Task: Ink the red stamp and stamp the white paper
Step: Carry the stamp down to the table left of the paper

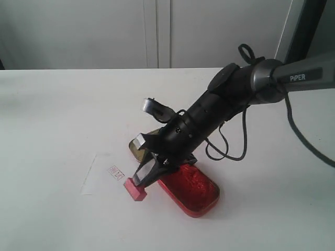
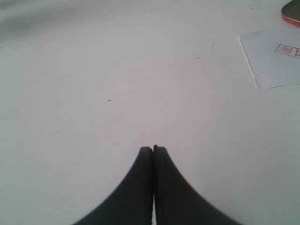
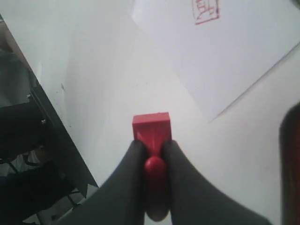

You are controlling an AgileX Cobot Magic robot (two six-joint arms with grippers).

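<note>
Right gripper (image 1: pixel 141 179) is clamped on the knob of the red stamp (image 1: pixel 135 191), block end down, just off the paper (image 1: pixel 99 175) on the side toward the ink tin (image 1: pixel 192 192). The paper has a red print (image 1: pixel 115 171) on it. Left gripper (image 2: pixel 153 149) is pinched together, well away from the paper.

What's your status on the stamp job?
Right gripper shut on red stamp, beside the paper. Paper already bears a red print. Left gripper shut, empty. Nothing between stamp and paper.
</note>
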